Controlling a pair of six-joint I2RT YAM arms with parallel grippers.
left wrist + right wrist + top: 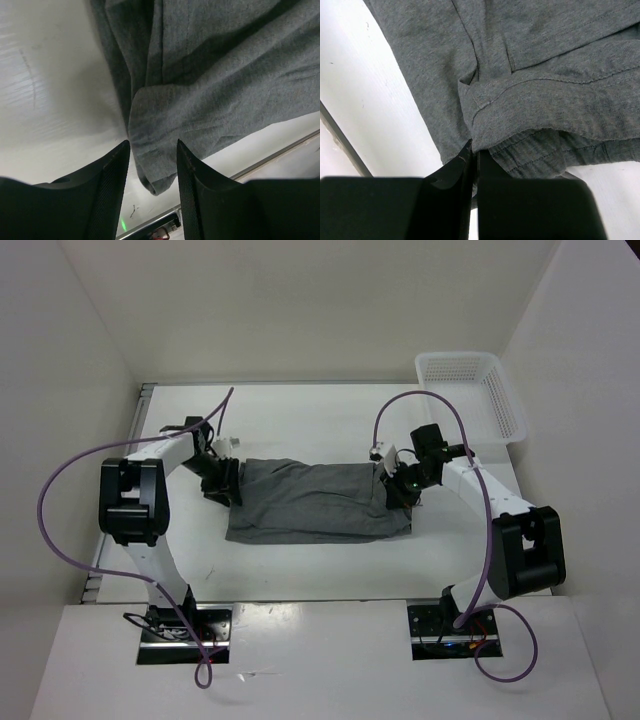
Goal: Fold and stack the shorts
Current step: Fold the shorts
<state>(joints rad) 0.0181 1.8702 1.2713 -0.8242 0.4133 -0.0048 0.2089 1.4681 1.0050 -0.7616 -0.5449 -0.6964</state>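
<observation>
Right gripper (472, 150), wrist view: its two black fingers (530, 210) are drawn together with only a hairline gap between them, and a stitched, doubled-over hem of the shorts (545, 100) is pinched at their tips. Left gripper (152, 150), wrist view: its fingers (112, 190) stand clearly apart, and a rounded corner of the grey cloth extends into the gap, its edge touching the inner face of the finger on the left of that view. Whether the pads press the cloth cannot be told. In the overhead view the shorts lie as a long, roughly rectangular grey band across the middle of the white table (300, 420), spread flat with shallow wrinkles, the long axis running from left to right. The left gripper sits at the band's left end and the right gripper at its right end, each arm reaching inward from its base at the near edge of the table. The far edge of the cloth runs between the two grippers, and the near edge lies closer to the arm bases. A white mesh basket (460, 358) stands at the far right corner of the table, well apart from the shorts. A purple cable (60, 480) loops beside each arm.
</observation>
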